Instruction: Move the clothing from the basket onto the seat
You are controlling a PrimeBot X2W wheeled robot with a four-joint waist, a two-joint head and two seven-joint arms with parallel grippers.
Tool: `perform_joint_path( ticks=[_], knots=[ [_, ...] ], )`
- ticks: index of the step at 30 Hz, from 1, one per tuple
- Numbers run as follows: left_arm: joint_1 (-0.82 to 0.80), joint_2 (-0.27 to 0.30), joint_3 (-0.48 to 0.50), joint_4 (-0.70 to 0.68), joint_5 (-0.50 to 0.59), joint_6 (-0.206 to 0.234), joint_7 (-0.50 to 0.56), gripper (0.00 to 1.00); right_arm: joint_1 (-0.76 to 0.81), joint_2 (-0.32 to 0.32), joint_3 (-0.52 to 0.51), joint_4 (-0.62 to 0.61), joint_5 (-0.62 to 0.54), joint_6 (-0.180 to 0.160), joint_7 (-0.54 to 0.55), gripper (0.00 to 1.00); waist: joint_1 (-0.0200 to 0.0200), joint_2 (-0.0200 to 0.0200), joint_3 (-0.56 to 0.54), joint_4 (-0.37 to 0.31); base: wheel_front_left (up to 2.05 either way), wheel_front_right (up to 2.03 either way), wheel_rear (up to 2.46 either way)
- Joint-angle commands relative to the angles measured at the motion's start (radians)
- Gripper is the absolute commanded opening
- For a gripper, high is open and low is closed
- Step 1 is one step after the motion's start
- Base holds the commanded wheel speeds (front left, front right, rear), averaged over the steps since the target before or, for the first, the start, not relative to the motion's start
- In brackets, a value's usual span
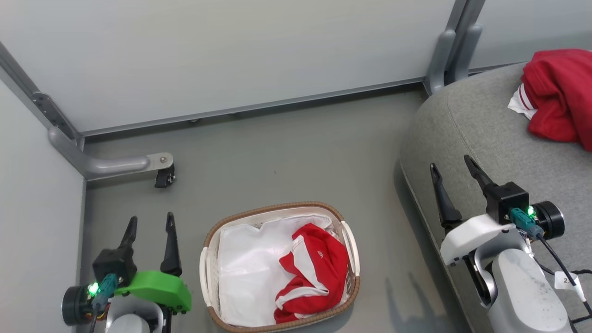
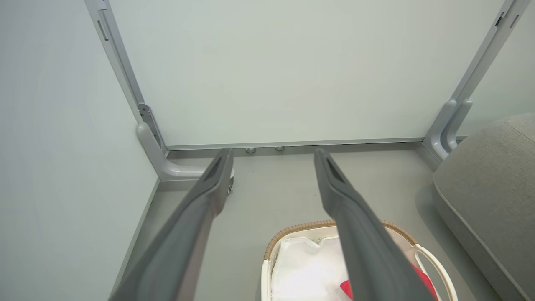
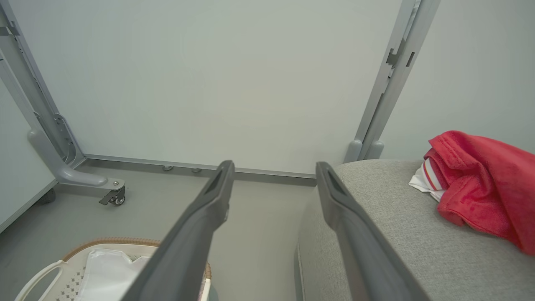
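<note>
Grey floor (image 1: 286, 152): clothing (image 1: 314, 273) in the basket (image 1: 277, 207) lies between both arms' open jaws.

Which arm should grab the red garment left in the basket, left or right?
Probably left. The red garment lies in the right half of the basket, toward the seat, but the open right gripper hangs at the seat's edge. The open left gripper is nearer the basket.

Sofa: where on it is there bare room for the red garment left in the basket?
The sofa is bare from its rounded edge, by the open right gripper, up to the red garment lying on it. That far right corner is the crowded part. The floor between basket and sofa is bare too.
</note>
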Motion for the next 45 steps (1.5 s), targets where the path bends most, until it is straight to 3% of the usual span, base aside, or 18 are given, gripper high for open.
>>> perform_joint_path(
  ticks=[1, 13, 24, 34, 45],
  knots=[
    [0.026, 0.005, 0.019, -0.003, 0.009, 0.005, 0.001, 1.0, 0.025, 0.0, -0.002, 0.002, 0.007, -0.001, 0.0, 1.0, 0.0001, 0.0, -0.04, 0.035, 0.0, 0.0, 0.0],
    [0.143, -0.002, 0.142, -0.021, 0.039, -0.009, 0.001, 1.0, 0.125, 0.017, -0.021, 0.009, 0.021, -0.001, 0.0, 1.0, 0.0001, 0.0, -0.079, 0.036, 0.0, 0.0, 0.0],
    [0.108, -0.005, 0.098, -0.02, 0.0, -0.018, 0.001, 1.0, 0.102, 0.02, -0.01, 0.0, 0.01, -0.001, 0.0, 1.0, 0.0001, 0.0, -0.055, 0.016, 0.0, 0.0, 0.0],
    [-0.053, -0.004, -0.008, 0.005, -0.081, -0.038, 0.001, 1.0, -0.017, 0.023, 0.024, -0.068, 0.017, -0.001, 0.0, 1.0, 0.0001, 0.0, 0.128, -0.039, 0.0, 0.0, 0.0],
    [-0.257, -0.002, -0.12, 0.139, -0.107, -0.067, 0.001, 1.0, -0.146, 0.022, 0.061, -0.133, 0.045, -0.001, 0.0, 1.0, 0.0001, 0.0, 0.344, -0.121, 0.0, 0.0, 0.0]
  ],
)
